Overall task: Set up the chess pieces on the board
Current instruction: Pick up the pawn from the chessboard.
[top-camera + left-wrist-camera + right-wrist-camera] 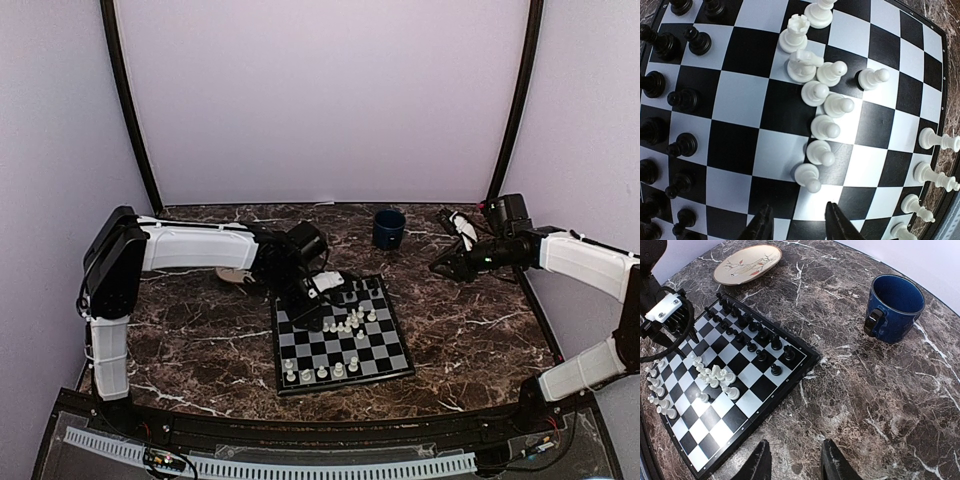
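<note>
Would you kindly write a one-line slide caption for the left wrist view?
Open left gripper over the board, facing a loose cluster of white pieces mid-board; black pieces line one side.

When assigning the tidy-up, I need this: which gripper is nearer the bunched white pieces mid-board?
Left. The left gripper hovers over the board, just beside the white pieces. The right gripper is off the board, over the table to its right.

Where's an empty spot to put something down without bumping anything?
The brown marble table is bare between the blue mug and the black-and-white chessboard. On the board, a strip of squares lies free between the black chess pieces and the bunched-up white pieces. That bunch is crowded.
</note>
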Robot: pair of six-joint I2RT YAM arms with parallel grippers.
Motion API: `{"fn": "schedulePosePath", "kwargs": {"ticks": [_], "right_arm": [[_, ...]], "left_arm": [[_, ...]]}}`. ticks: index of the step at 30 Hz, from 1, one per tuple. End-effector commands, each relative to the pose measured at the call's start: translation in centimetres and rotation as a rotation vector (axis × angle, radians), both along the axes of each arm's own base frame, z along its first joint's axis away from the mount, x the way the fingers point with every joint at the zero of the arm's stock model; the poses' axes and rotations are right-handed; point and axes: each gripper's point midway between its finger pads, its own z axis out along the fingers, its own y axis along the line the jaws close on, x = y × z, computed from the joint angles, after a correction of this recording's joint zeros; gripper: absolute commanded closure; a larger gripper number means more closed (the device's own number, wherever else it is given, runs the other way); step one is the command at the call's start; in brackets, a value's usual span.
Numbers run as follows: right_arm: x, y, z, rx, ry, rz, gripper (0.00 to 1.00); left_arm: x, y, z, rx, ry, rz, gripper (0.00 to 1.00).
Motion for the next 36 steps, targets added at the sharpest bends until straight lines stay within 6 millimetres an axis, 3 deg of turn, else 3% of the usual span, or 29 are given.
{"fn": "schedulePosePath", "kwargs": {"ticks": [1,13,24,29,36], "right_arm": [[0.0,0.1,-0.1,0.01,-0.013,0.017,0.65],[-0.1,0.1,-0.5,0.006,-0.001,0.021,0.65],[-0.2,0.1,-0.8,0.004,0.008,0.021,0.65],[-0.1,0.1,-0.7,0.003,0.006,0.02,0.65],[-0.1,0.2,-0.9,0.007,0.015,0.023,0.65]], "left_arm": [[0.5,-1.0,0.8,-0.023,-0.031,-0.02,0.63],[0.6,-2.6,0.7,-0.062,-0.025,-0.046,0.68],[0.5,-3.0,0.5,-0.071,-0.021,-0.055,0.83],[0.4,-2.3,0.9,-0.035,-0.022,-0.051,0.93],[-0.6,-0.1,3.5,-0.027,-0.046,-0.023,0.95]]}}
